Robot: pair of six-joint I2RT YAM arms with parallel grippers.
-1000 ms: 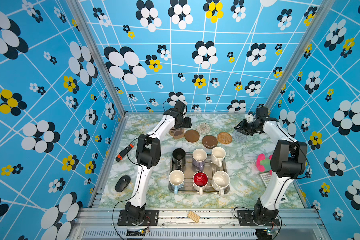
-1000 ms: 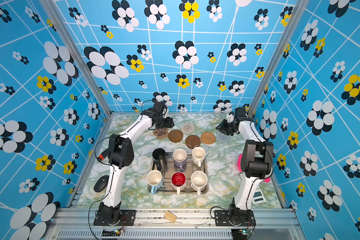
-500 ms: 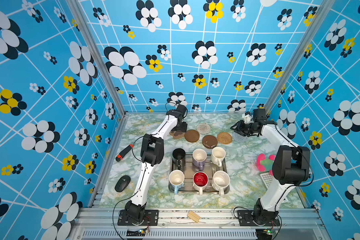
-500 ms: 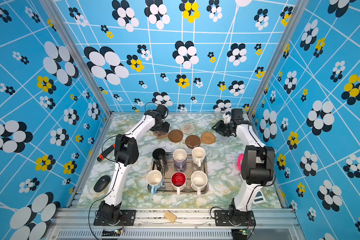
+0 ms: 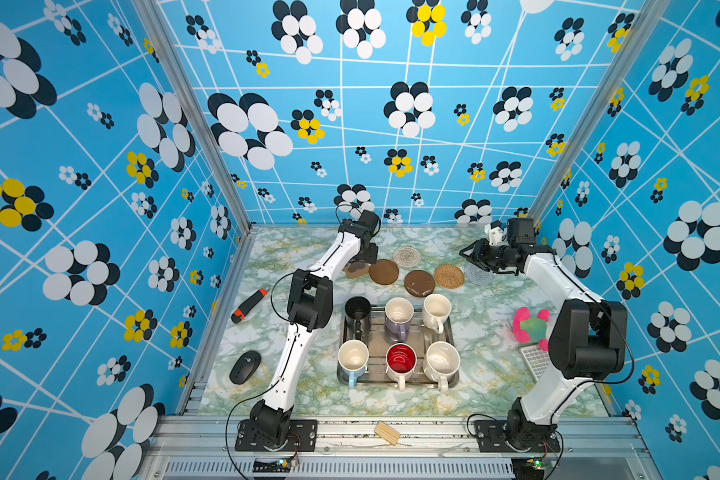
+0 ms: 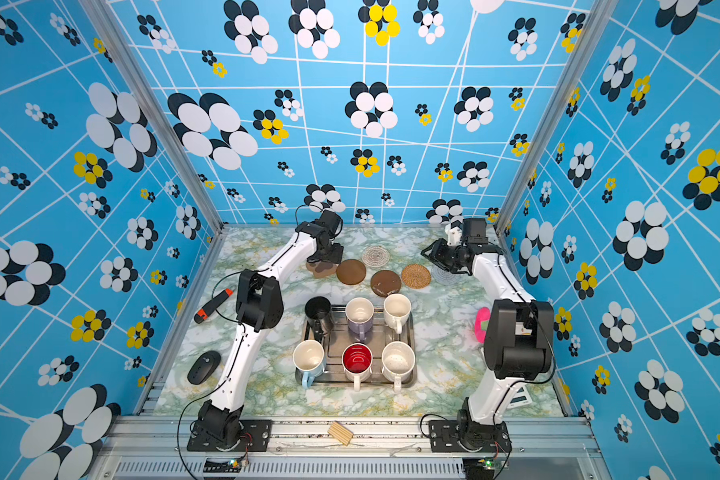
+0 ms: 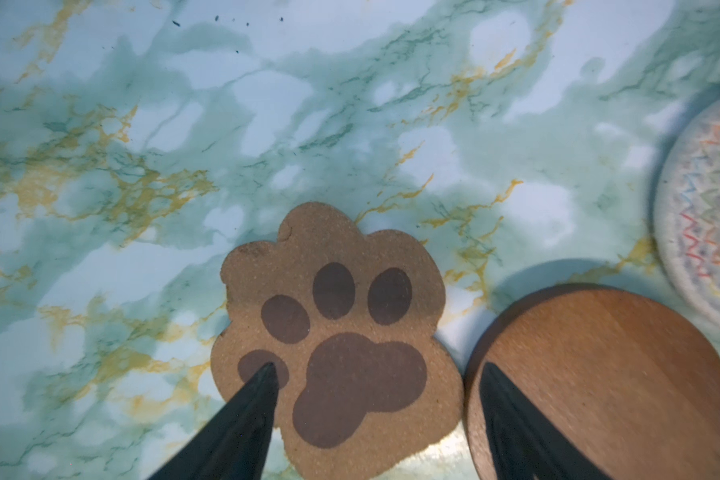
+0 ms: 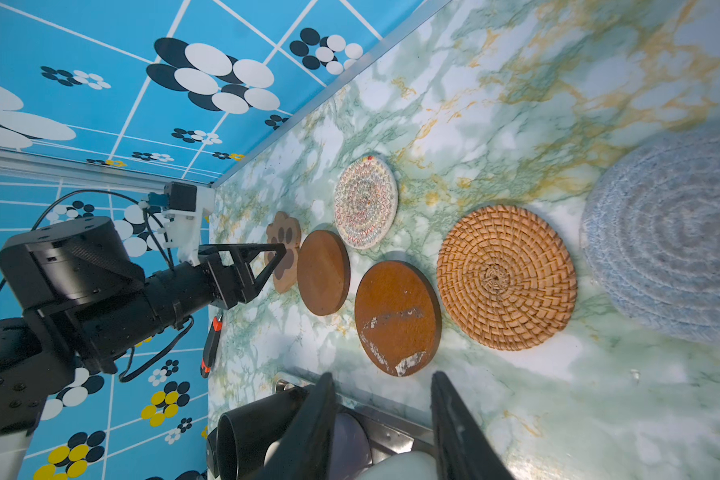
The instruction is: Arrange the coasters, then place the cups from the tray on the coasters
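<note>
Surface: a flat tabletop (image 5: pixel 487 365) in glossy marble print, pale with green veins and gold streaks.
Room: walls (image 5: pixel 391 124) of bright blue crossed by white lines and scattered with flowers made of black, white and yellow ovals. An aluminium rail (image 5: pixel 433 432) runs along the front edge.
Coasters: all six lie flat in a loose row across the far half of the table, beyond the tray.
Row, left to right: paw-shaped coaster (image 7: pixel 337 332), tan with dark pads; smooth brown wooden disc (image 7: pixel 599 374) just beside it; scuffed dark-brown disc (image 8: pixel 398 318) with whitish worn patches; rattan disc (image 8: pixel 506 276); grey spiral disc (image 8: pixel 674 232).
Set back: the whitish woven disc (image 8: pixel 366 202), stitched with coloured zigzags, lies behind the two brown discs.
Tray: the steel tray (image 5: pixel 378 338) sits mid-table toward the front, with six mugs upright in two rows.
Back row: black mug (image 5: pixel 357 309), lavender mug (image 5: pixel 398 318), cream mug (image 5: pixel 436 309).
Front row: light-blue mug (image 5: pixel 353 359), white mug with a red inside (image 5: pixel 400 359), speckled white mug (image 5: pixel 442 361).
Left gripper (image 7: pixel 377 368): over the paw-shaped coaster, jaws spread wide with nothing between them. One tip is over a toe pad, the other over the wooden disc's edge.
Right gripper (image 8: pixel 382 375): by the grey spiral disc, jaws partly spread, empty.
Elsewhere: an orange-and-black tool (image 5: pixel 249 305) and a black computer mouse (image 5: pixel 245 366) lie at the left, and a pink-and-green toy (image 5: pixel 531 326) at the right.
</note>
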